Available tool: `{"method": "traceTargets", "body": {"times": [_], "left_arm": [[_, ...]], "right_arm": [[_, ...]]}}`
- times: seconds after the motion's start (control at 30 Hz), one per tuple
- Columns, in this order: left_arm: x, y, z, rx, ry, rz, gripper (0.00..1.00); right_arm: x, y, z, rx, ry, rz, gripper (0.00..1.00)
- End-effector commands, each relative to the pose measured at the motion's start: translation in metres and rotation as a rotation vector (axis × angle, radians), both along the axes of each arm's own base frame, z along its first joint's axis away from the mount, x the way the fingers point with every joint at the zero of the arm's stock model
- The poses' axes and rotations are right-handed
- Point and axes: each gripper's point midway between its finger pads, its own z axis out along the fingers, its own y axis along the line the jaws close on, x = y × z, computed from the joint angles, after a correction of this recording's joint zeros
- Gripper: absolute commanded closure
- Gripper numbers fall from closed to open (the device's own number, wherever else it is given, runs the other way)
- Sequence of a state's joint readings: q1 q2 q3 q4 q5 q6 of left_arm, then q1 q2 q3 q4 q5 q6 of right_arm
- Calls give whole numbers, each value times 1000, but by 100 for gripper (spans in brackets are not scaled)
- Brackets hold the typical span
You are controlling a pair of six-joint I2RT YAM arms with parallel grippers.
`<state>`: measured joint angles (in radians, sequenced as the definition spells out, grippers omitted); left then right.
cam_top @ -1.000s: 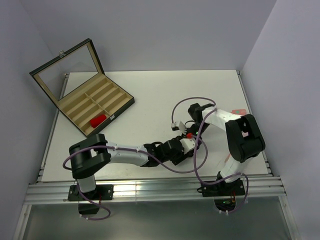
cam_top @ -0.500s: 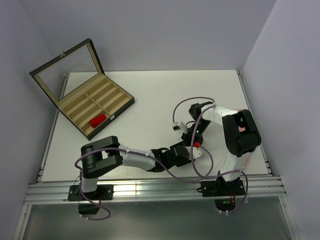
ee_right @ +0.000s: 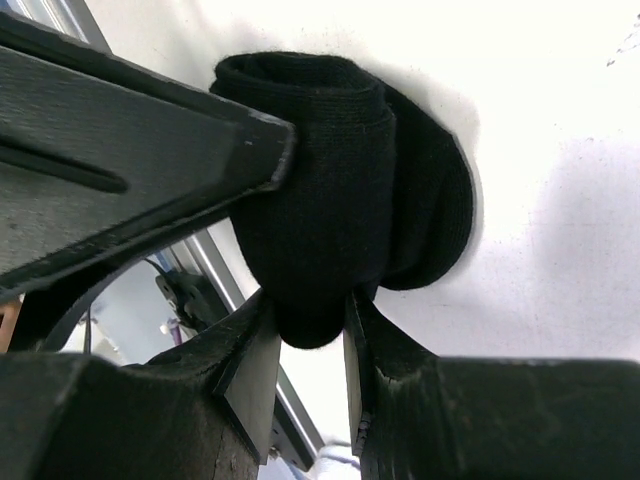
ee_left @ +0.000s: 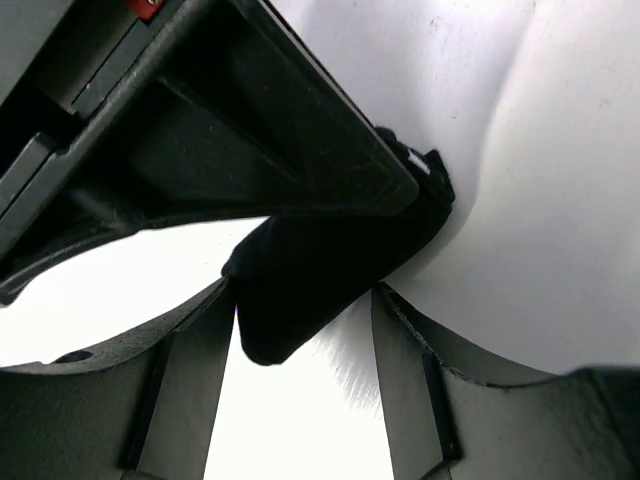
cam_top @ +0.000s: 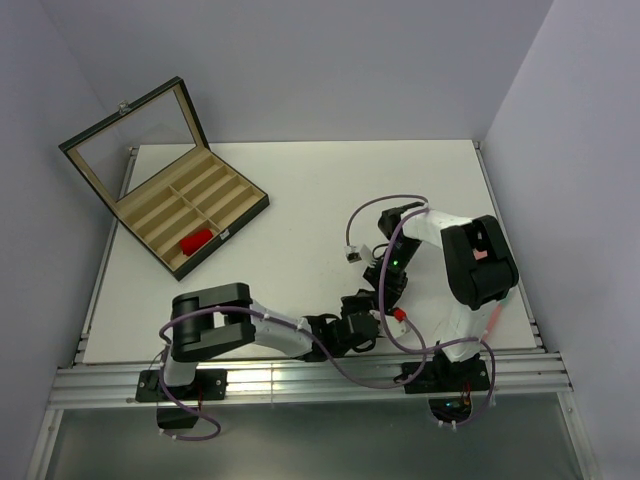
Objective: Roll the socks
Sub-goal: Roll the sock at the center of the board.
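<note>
Twin grippers at the near edge of the white table (cam_top: 300,190), between the two arm bases and nearer the right one: both of mine meet on the black sock (ee_right: 330,170), which lies on the tabletop rolled into a thick bundle. My right gripper (ee_right: 308,315) pinches one end of the roll between its two fingers, and the fabric bulges out beyond them. My left gripper (ee_left: 305,300) faces the same roll from the other side, its fingers spread with the dark fabric filling the gap between them. Whether they press on it or merely flank it, I cannot tell. In the right wrist view, the tip of one left finger touches the roll. Well apart, at the far left, the red sock (cam_top: 197,240) sits bundled in a near compartment of the open divided box (cam_top: 238,226), whose lid is raised
</note>
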<state>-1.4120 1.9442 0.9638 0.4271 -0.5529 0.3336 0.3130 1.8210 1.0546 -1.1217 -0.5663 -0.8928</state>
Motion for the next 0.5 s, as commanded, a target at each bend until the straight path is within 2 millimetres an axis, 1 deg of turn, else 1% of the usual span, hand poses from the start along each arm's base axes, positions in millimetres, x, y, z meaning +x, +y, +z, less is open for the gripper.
{"method": "traceTargets", "body": {"times": [0.0,0.03,0.07,0.1,0.13,0.17,0.2,0.27,0.33,0.37,0.47], "left_arm": [[7,-3,25,-70,-140,2,38],[5,1,22,-48,-148,-9,38],[5,-1,26,-69,-162,-14,37],[4,3,22,-61,-173,-25,37],[3,3,23,-49,-196,-51,37],[2,0,30,-88,-211,-59,37],[0,5,26,-78,-219,-71,37],[-7,3,29,-84,-244,-140,36],[-11,9,33,-110,-293,-187,34],[-11,10,31,-103,-300,-197,34],[-14,13,34,-123,-339,-231,33]], "right_arm": [[4,-26,-28,-130,-30,51,73],[4,-26,-28,-132,-30,50,73],[4,-27,-28,-135,-28,46,74],[5,-28,-29,-140,-32,42,74],[6,-28,-29,-141,-33,40,74],[6,-29,-30,-143,-32,37,74],[5,-29,-30,-145,-29,36,74],[6,-30,-30,-146,-26,31,74],[6,-31,-31,-152,-26,28,74],[7,-31,-30,-153,-30,25,74],[7,-31,-31,-157,-30,24,75]]}}
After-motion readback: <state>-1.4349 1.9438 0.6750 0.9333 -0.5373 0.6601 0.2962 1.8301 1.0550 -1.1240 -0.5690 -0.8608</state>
